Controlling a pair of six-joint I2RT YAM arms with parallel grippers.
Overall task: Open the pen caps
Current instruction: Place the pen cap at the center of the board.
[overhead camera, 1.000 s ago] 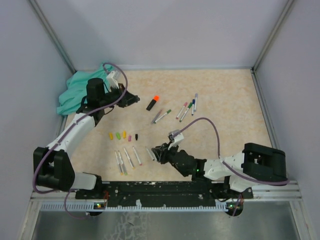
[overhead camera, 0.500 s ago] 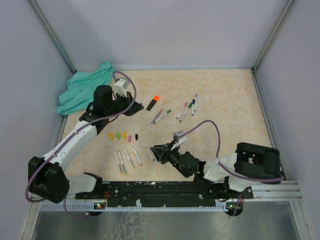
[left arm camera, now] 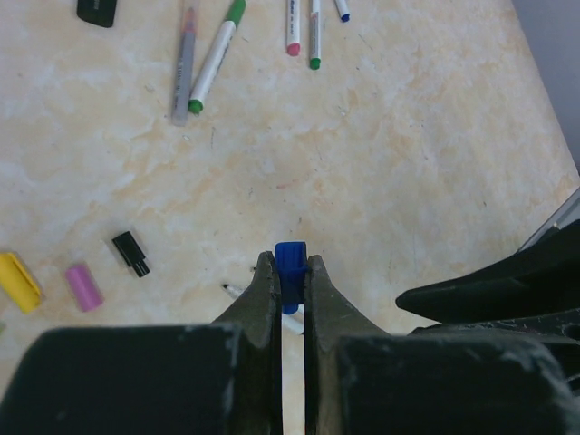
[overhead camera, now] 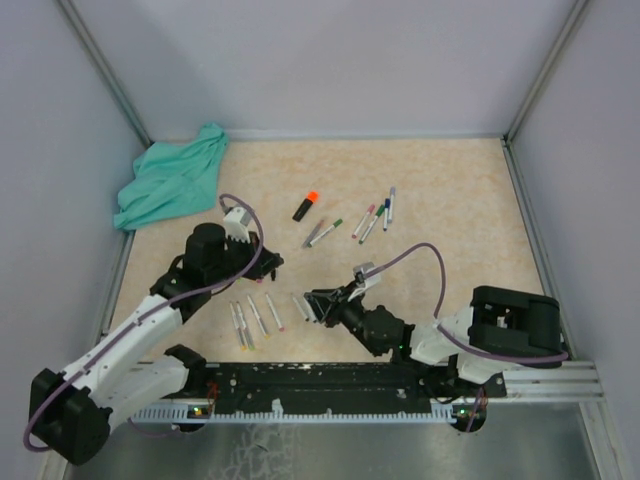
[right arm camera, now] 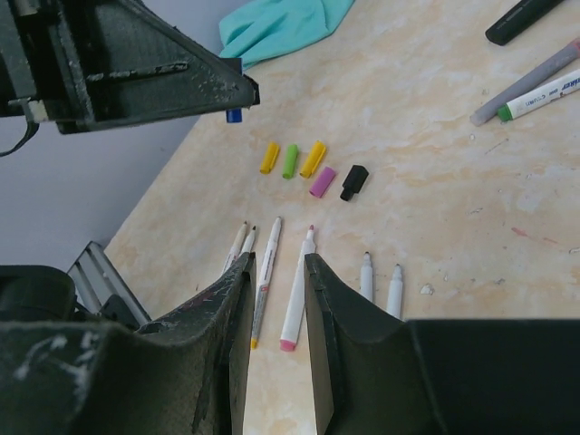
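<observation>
Just a blue cap point(left arm camera: 291, 254) in the left tool point(left arm camera: 290, 263)

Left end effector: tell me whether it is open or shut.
Shut. The left end effector clamps a blue pen cap; the left wrist view shows both fingers pressed against its sides.

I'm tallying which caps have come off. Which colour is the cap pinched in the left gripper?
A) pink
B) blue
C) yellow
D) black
B: in the left wrist view a blue cap sits clamped between the fingers of the left gripper, while the yellow cap, pink cap and black cap lie loose beside it.
</observation>
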